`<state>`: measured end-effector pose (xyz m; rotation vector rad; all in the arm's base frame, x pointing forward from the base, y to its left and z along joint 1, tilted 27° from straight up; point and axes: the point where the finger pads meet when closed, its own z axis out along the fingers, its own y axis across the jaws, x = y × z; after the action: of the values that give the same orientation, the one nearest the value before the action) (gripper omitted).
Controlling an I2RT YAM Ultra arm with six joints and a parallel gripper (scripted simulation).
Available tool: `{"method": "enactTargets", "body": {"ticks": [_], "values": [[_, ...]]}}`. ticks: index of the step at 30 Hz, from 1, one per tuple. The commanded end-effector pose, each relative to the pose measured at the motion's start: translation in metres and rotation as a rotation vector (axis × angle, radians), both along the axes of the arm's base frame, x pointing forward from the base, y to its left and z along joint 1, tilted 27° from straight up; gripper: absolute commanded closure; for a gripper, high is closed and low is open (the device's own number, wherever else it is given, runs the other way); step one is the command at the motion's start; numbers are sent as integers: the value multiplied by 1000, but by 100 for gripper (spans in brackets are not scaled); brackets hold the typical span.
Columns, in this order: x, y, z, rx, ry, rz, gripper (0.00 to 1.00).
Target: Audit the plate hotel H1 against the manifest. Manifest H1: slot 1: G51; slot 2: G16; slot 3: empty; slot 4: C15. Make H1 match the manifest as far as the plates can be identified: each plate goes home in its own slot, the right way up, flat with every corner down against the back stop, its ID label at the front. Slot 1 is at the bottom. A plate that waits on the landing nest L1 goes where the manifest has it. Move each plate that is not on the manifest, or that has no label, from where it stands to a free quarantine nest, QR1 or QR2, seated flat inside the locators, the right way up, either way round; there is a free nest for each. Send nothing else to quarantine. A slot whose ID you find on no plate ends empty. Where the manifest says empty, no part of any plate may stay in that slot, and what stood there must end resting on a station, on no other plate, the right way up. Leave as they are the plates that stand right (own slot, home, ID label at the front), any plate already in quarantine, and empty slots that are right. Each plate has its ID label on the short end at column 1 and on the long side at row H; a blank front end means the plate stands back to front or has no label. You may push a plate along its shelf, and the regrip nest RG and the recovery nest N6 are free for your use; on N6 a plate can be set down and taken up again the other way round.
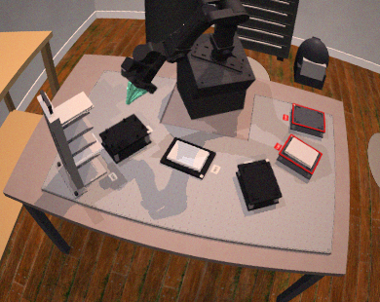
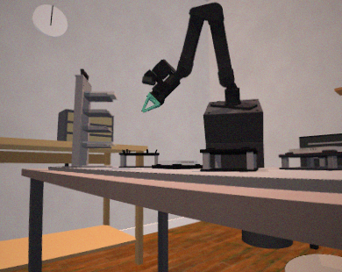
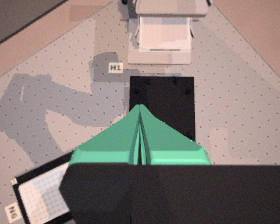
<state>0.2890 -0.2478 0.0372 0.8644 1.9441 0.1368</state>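
Note:
The plate hotel H1 (image 1: 69, 141) stands at the table's left; it also shows in the wrist view (image 3: 164, 30) and the side view (image 2: 89, 120). A pale plate (image 1: 77, 103) lies in its top slot. What the lower slots hold is hard to tell. My gripper (image 1: 135, 93) with green fingers is shut and empty. It hangs high above the mat, behind a black empty nest (image 1: 125, 137) that stands in front of the hotel. In the wrist view the fingertips (image 3: 140, 117) are over this nest (image 3: 162, 102). A white plate (image 1: 188, 156) (image 3: 37, 195) lies on nest N6.
Two red-framed quarantine nests stand at the right: the far one (image 1: 308, 118) looks dark, the near one (image 1: 301, 152) holds a white plate. Another black nest (image 1: 258, 184) sits front right. The arm's black base (image 1: 215, 78) is at the back middle.

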Motion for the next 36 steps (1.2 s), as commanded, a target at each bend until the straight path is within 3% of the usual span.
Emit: {"method": "enactTargets", "body": {"ticks": [1, 4, 29, 36], "values": [[1, -3, 10, -24, -13, -29, 100], [3, 6, 13, -24, -13, -29, 100], [12, 80, 36, 295, 129, -191, 100], [12, 82, 37, 364, 160, -226, 100]]}}
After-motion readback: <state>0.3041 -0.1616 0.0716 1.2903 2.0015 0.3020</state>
